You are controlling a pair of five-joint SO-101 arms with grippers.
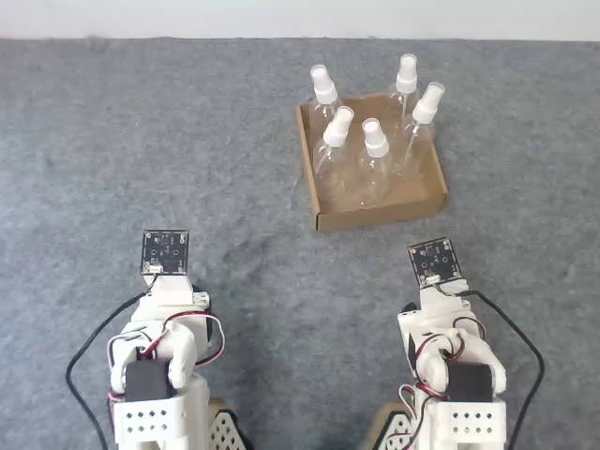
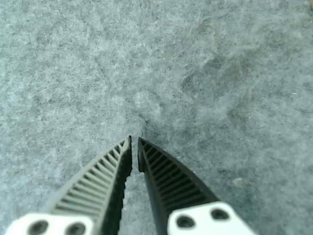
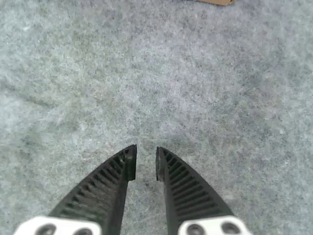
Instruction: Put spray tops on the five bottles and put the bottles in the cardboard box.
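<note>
Now: grey felt [image 1: 141, 141] covers the table; pale wall [image 1: 187, 17] at 12 o'clock.
I see five spray-topped bottles [image 1: 372, 169] upright in the cardboard box [image 1: 375, 217] at 1 o'clock. The left gripper [image 2: 134, 141] is closed and empty; the right gripper [image 3: 145, 156] is slightly parted and empty.

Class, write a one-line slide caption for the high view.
Five bottles with spray tops stand in the cardboard box; both arms sit apart from it.

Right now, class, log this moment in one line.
bottles: five, capped, in box | left pincer: shut, empty | right pincer: ajar, empty
</note>
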